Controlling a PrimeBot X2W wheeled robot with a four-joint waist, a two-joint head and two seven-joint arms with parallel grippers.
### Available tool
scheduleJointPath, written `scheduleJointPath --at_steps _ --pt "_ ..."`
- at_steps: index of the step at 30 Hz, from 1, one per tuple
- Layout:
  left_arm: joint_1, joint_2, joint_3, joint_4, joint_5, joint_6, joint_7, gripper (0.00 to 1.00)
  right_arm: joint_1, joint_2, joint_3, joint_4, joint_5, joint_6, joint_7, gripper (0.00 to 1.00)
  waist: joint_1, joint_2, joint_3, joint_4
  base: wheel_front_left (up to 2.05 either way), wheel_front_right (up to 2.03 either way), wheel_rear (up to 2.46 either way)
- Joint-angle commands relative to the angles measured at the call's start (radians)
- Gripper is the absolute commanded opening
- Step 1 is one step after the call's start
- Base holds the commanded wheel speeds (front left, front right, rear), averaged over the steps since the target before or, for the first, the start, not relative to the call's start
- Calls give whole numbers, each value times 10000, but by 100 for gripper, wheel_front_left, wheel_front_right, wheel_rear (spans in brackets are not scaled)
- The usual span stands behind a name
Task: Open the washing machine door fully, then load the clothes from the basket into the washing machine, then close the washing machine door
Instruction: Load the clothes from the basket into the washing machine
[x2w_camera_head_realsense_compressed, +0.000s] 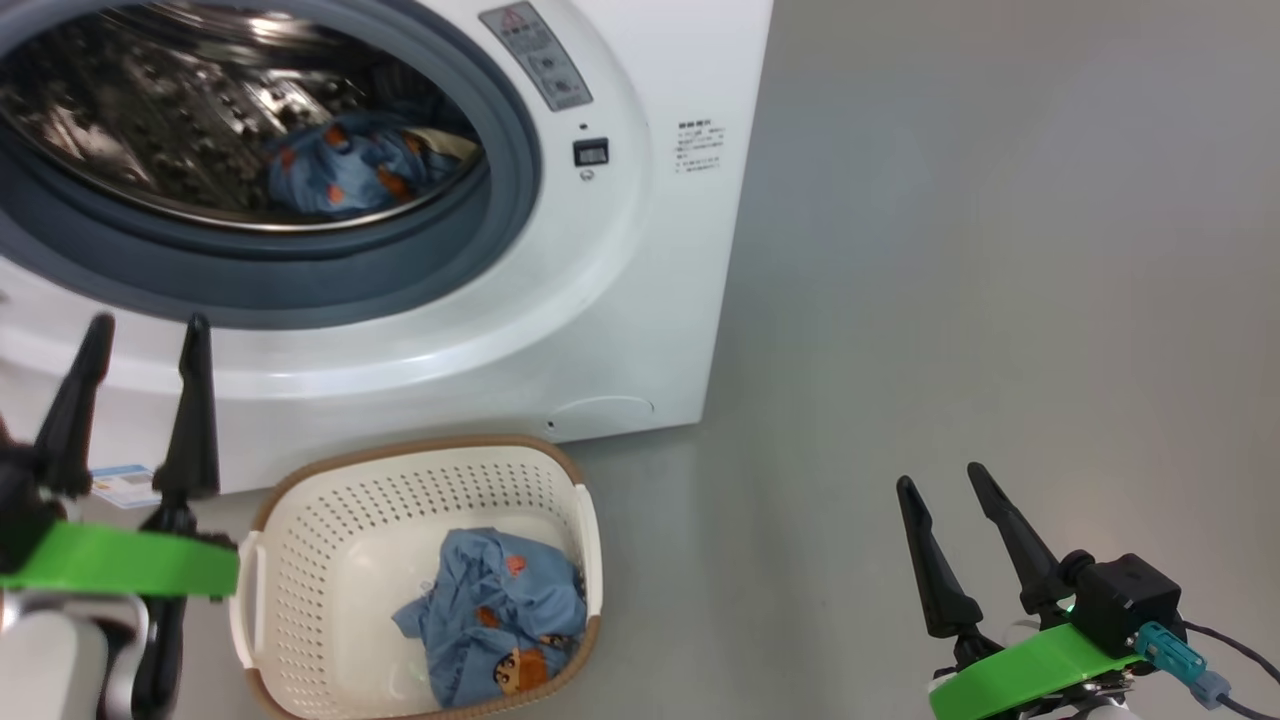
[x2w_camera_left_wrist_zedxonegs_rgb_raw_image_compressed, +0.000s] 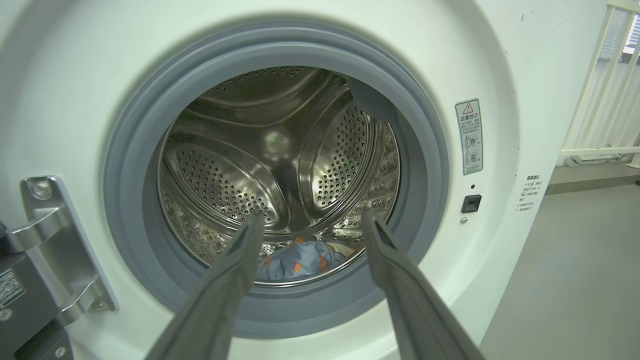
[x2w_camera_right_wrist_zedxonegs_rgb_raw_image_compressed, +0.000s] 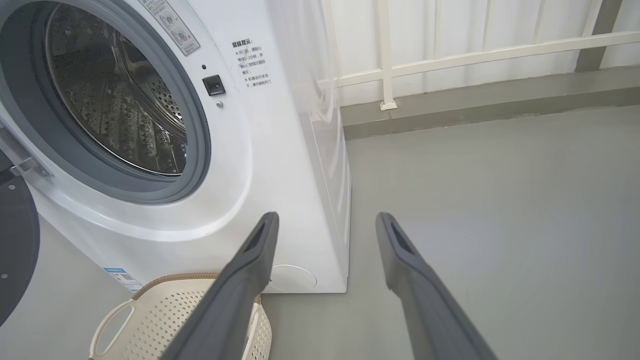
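Note:
The washing machine (x2w_camera_head_realsense_compressed: 640, 300) stands with its drum open. Its door (x2w_camera_right_wrist_zedxonegs_rgb_raw_image_compressed: 15, 240) is swung out to the left, a dark edge in the right wrist view. One piece of the clothes (x2w_camera_head_realsense_compressed: 340, 170) lies at the drum's front lip, also seen as clothes (x2w_camera_left_wrist_zedxonegs_rgb_raw_image_compressed: 300, 260) between my left fingers. More clothes (x2w_camera_head_realsense_compressed: 500, 610) lie in the basket (x2w_camera_head_realsense_compressed: 420, 447) on the floor before the machine. My left gripper (x2w_camera_head_realsense_compressed: 148, 330) is open and empty, left of the basket, pointing at the drum. My right gripper (x2w_camera_head_realsense_compressed: 940, 480) is open and empty over bare floor, right of the basket.
The steel door hinge (x2w_camera_left_wrist_zedxonegs_rgb_raw_image_compressed: 55, 240) sits left of the drum opening. A white railing (x2w_camera_right_wrist_zedxonegs_rgb_raw_image_compressed: 450, 55) and a low kerb run along the wall behind the machine. Grey floor (x2w_camera_head_realsense_compressed: 1000, 300) spreads to the right of the machine and the basket (x2w_camera_right_wrist_zedxonegs_rgb_raw_image_compressed: 170, 279).

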Motion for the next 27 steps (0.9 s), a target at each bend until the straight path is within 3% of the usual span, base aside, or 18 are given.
scheduleJointPath --at_steps 1,13,27 --pt "143 220 653 -379 246 -87 -79 100 23 -54 247 -205 -159 16 -118 100 0 0 -352 249 0 0 0" --pt "2904 -810 2488 -1326 1901 -726 -79 100 247 -54 300 -255 -318 16 -118 100 0 0 -1008 280 0 0 0" --pt "4697 -2331 3826 -1551 2728 -976 -80 100 611 -54 220 -368 -491 16 -118 100 0 0 -1578 283 0 0 0"
